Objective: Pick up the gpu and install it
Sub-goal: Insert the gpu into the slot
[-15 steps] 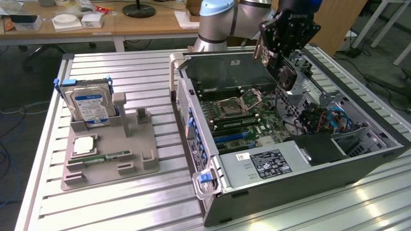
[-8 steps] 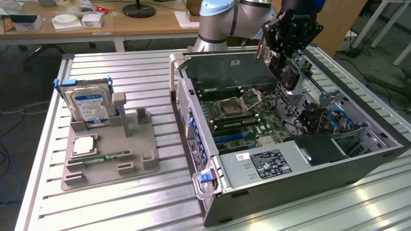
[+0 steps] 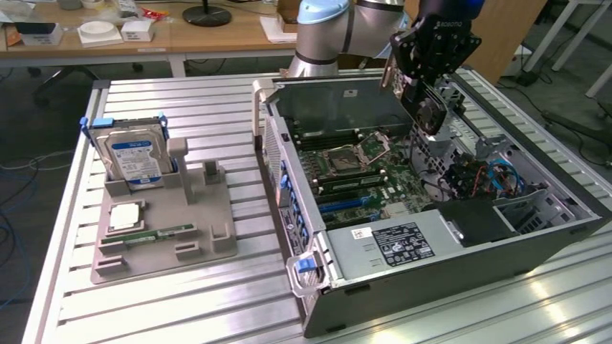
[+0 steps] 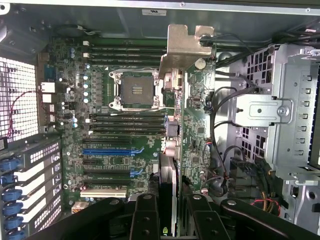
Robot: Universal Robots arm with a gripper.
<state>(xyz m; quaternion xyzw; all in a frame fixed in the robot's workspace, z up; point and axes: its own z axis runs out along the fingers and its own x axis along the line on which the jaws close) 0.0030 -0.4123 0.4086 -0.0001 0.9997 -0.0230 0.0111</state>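
Note:
My gripper (image 3: 419,84) hangs over the open computer case (image 3: 421,265), shut on the gpu (image 3: 428,109). The gpu is a thin dark card that hangs edge-down, above the motherboard (image 3: 359,172) and clear of it. In the wrist view I look along the gpu (image 4: 169,175) edge-on, with its silvery bracket (image 4: 182,50) at the far end. The black fingers (image 4: 145,217) of the gripper (image 4: 170,222) clamp the card from both sides. A blue expansion slot (image 4: 107,150) lies on the board beside the card's line, and the CPU socket (image 4: 135,90) sits further along.
A grey fixture (image 3: 168,229) on the slatted table, at the exterior view's left, holds a silver hard drive (image 3: 137,159) upright and a green RAM stick (image 3: 158,233). Inside the case, a metal drive cage (image 4: 290,115) and loose cables (image 4: 225,170) stand close beside the card.

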